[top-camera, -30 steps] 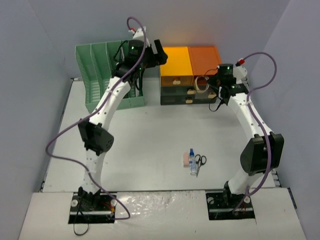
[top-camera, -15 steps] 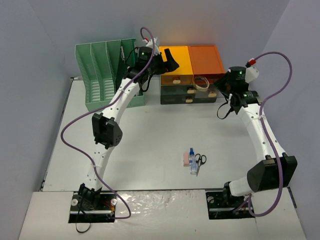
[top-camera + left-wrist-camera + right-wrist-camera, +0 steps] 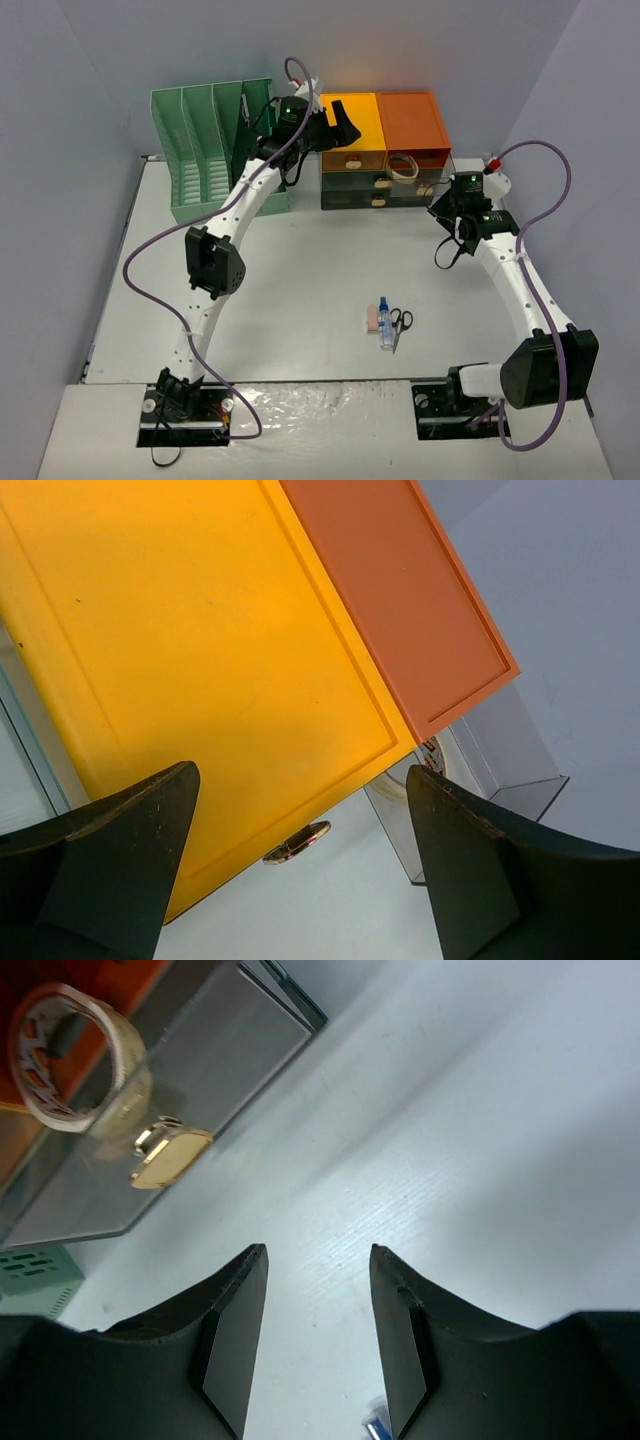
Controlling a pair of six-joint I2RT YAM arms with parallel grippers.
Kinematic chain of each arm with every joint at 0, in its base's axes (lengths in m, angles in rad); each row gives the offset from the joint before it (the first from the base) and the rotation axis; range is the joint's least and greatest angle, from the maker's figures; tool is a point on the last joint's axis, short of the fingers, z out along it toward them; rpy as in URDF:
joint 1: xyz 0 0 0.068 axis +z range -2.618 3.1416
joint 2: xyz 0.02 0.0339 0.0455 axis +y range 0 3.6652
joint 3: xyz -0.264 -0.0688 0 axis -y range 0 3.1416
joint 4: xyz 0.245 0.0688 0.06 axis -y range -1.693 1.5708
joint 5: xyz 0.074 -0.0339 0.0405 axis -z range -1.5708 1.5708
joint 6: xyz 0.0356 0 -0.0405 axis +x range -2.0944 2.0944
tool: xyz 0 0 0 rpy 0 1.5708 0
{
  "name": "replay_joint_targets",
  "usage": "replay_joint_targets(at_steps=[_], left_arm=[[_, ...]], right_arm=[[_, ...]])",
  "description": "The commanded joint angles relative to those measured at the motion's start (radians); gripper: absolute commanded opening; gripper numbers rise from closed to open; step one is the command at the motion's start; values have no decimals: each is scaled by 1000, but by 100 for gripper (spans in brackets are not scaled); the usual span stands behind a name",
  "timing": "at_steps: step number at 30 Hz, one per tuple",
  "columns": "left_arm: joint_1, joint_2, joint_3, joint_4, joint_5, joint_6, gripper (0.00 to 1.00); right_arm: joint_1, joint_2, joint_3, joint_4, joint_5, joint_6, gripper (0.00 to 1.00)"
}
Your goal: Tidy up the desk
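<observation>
The desk [image 3: 300, 270] is a wide white tabletop. My left gripper [image 3: 343, 126] hangs open over the yellow half of the drawer cabinet [image 3: 352, 125]; in the left wrist view the left gripper [image 3: 302, 772] holds nothing, with the yellow top [image 3: 200, 630] and a metal drawer handle [image 3: 297, 842] below it. My right gripper [image 3: 447, 212] hovers over bare desk just right of the cabinet. The right gripper [image 3: 317, 1250] is open and empty. A clear drawer [image 3: 200, 1050] stands pulled out with a tape roll [image 3: 70, 1060] inside.
A green slotted file rack [image 3: 205, 150] stands at the back left. Near the front middle lie a pink eraser [image 3: 372, 318], a small blue bottle [image 3: 384, 326] and scissors [image 3: 400, 322]. Blue walls close in on three sides.
My left gripper moved a little lower over the yellow cabinet top. My right arm drew back from the open drawer toward the front, its jaws a little wider.
</observation>
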Motion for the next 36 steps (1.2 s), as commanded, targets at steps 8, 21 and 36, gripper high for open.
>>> replay_joint_targets(at_steps=[8, 21, 36], left_arm=[[-18, -71, -35, -85, -56, 46, 82], [-24, -111, -99, -156, -105, 92, 82], [-24, -122, -123, -189, -129, 111, 82]], right_arm=[[-7, 172, 72, 208, 22, -116, 42], [-9, 500, 328, 411, -42, -101, 43], [52, 509, 391, 452, -269, -32, 43]])
